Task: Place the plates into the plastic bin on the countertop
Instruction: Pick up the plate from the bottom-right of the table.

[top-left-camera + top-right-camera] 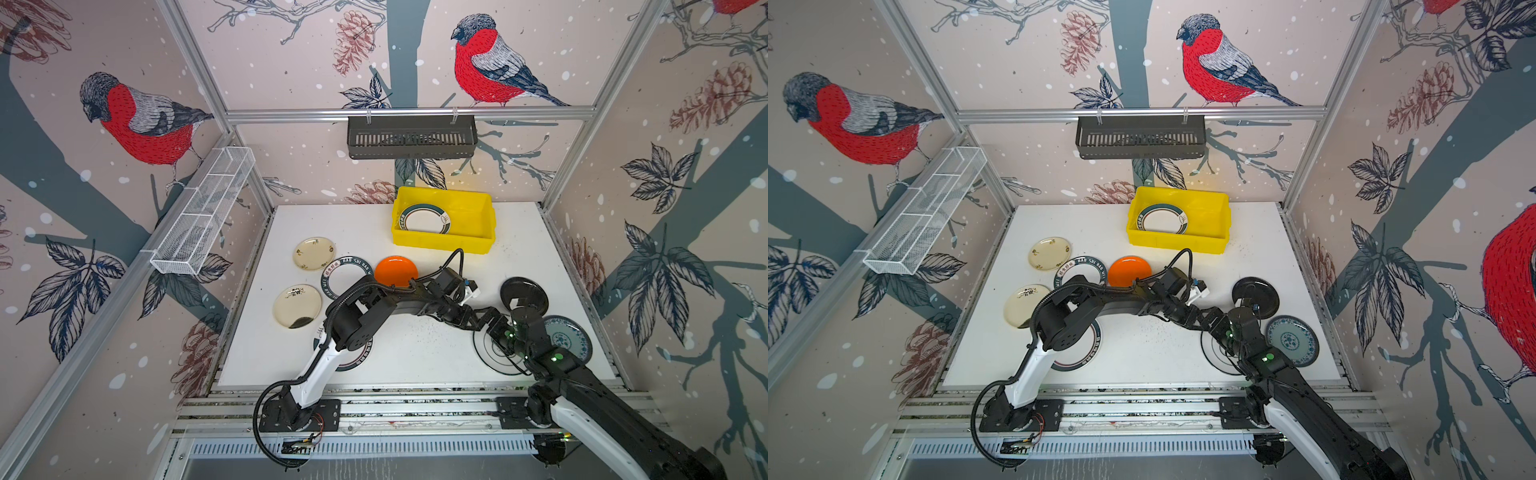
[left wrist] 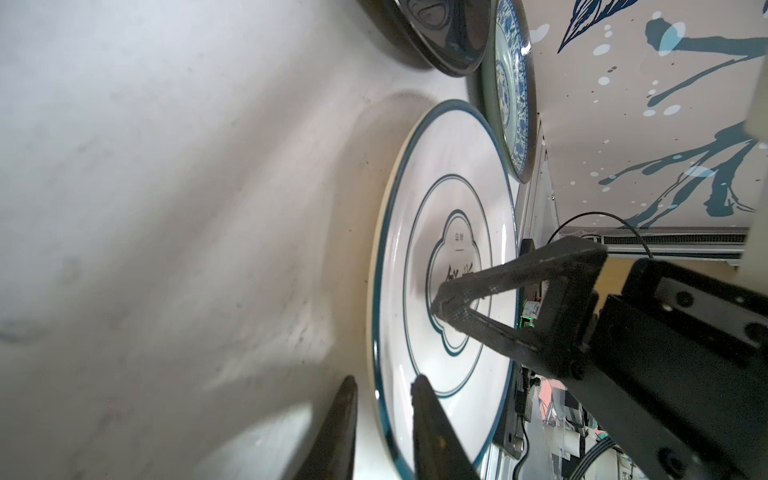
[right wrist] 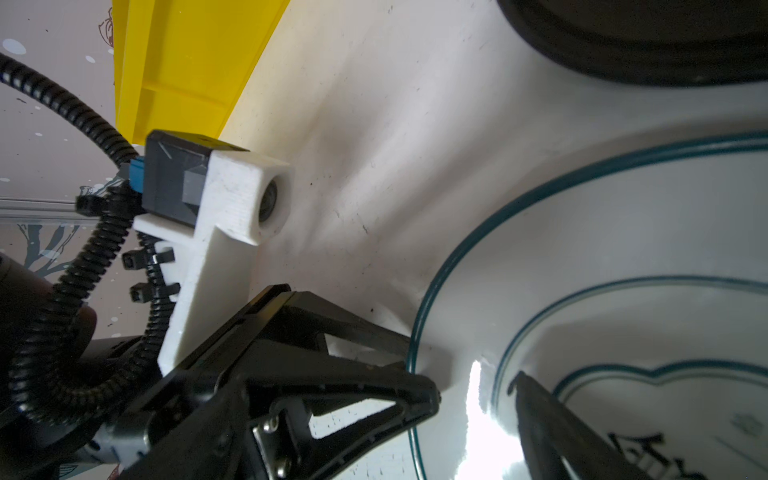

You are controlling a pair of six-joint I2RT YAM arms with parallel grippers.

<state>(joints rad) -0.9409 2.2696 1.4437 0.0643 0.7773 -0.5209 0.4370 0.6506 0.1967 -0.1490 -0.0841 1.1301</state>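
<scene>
In both top views the yellow plastic bin (image 1: 440, 242) stands far on the countertop (image 1: 415, 357), with one green-rimmed plate (image 1: 424, 218) inside. The other plates lie outside it. Your left gripper (image 1: 478, 324) and right gripper (image 1: 505, 334) meet at a white ringed plate (image 1: 486, 359), near right.

In the left wrist view the left fingers (image 2: 424, 424) stand astride its rim, close together. You cannot tell whether they pinch it.

In the right wrist view the right gripper is spread wide and grasps nothing, with one finger (image 3: 548, 419) over the plate.

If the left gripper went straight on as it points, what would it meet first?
Probably the white teal-ringed plate: its rim lies between the fingertips of the left gripper.
</scene>
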